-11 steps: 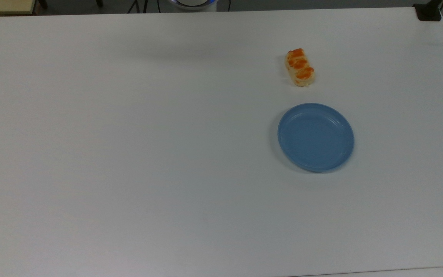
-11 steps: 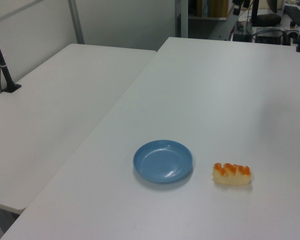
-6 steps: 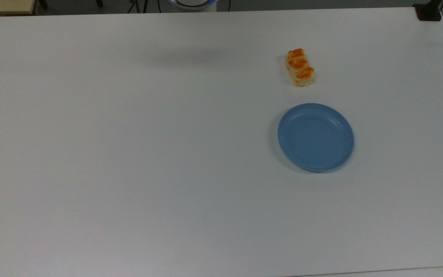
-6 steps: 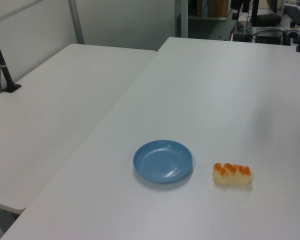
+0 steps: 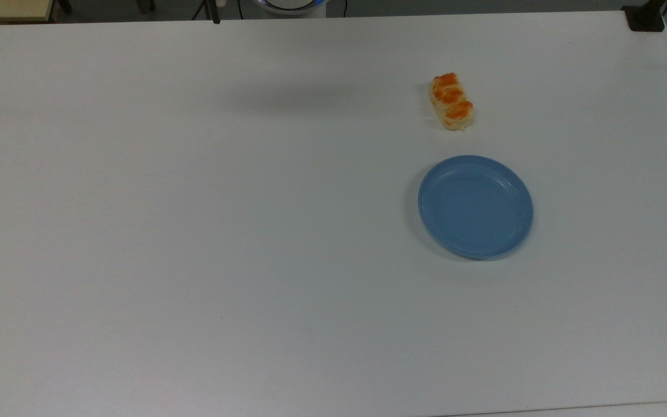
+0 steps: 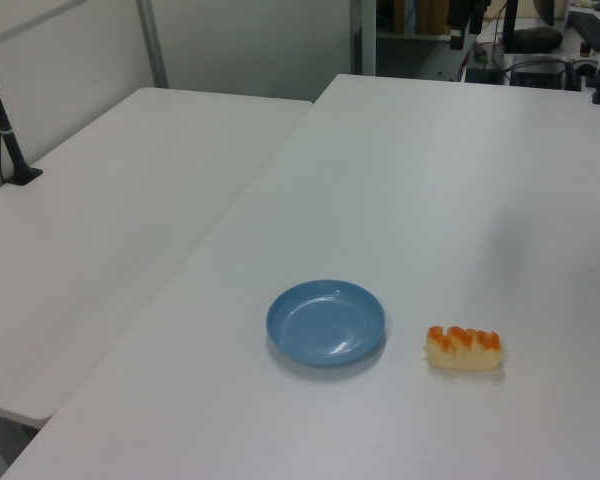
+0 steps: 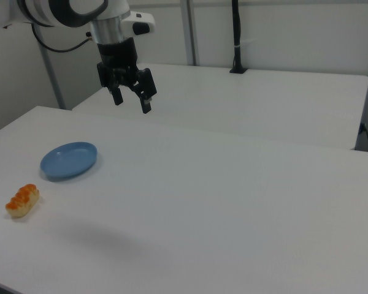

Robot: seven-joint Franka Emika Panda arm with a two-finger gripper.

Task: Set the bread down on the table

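Note:
The bread [image 5: 452,101] [image 6: 464,348] [image 7: 23,201], a small pale bun with orange bumps, lies flat on the white table [image 5: 194,231] [image 6: 430,180] [image 7: 233,202], a short gap away from the blue plate. In the right view my gripper [image 7: 132,103] hangs high above the table, up and to the right of the plate. Its fingers [image 7: 146,104] are open and hold nothing. It is well away from the bread.
The round blue plate [image 5: 475,206] [image 6: 326,322] [image 7: 69,160] carries nothing. A second white table [image 6: 100,220] adjoins this one, with a black post [image 6: 5,120] [image 7: 236,37] clamped on it. A black clamp [image 5: 646,17] sits at the table's corner.
Bread and plate have not moved. In the top view the faint shadow on the table has drifted slightly right and down.

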